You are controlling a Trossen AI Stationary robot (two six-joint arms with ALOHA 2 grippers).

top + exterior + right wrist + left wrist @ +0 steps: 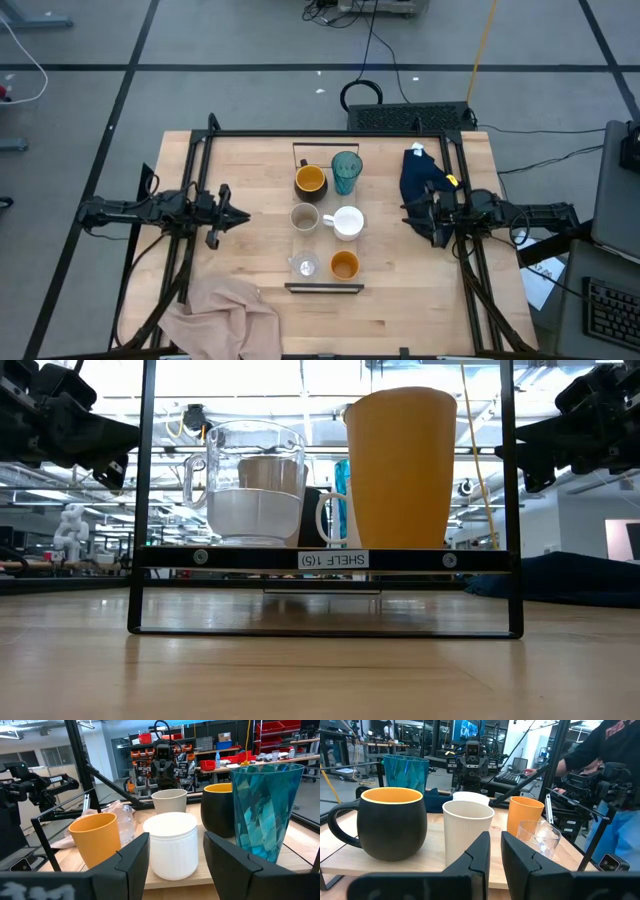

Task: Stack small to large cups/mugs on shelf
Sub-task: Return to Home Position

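Well, starting left of the shelf (326,243): my left gripper (242,215) hangs over the table, well apart from the shelf's long side and pointing at it. Its fingers (479,855) are drawn nearly together, with only a thin slit between them and nothing in their grip. A pink cloth (225,315) lies left of the shelf's near end, partly cut off at the edge of the overhead view.

On the shelf stand six vessels in three pairs. At the far end are the dark mug (311,180) and teal tumbler (347,172). In the middle are the beige cup (305,217) and white mug (348,222). At the near end are the clear glass (304,266) and orange cup (344,265). From table height those last two fill the front, so I catch only slivers of the others behind them.

Right of the shelf, my right gripper (410,213) hangs well apart too, its fingers (134,854) partly open and empty. From above, its tips are hard to separate from a dark blue cloth (420,175) just beside them.
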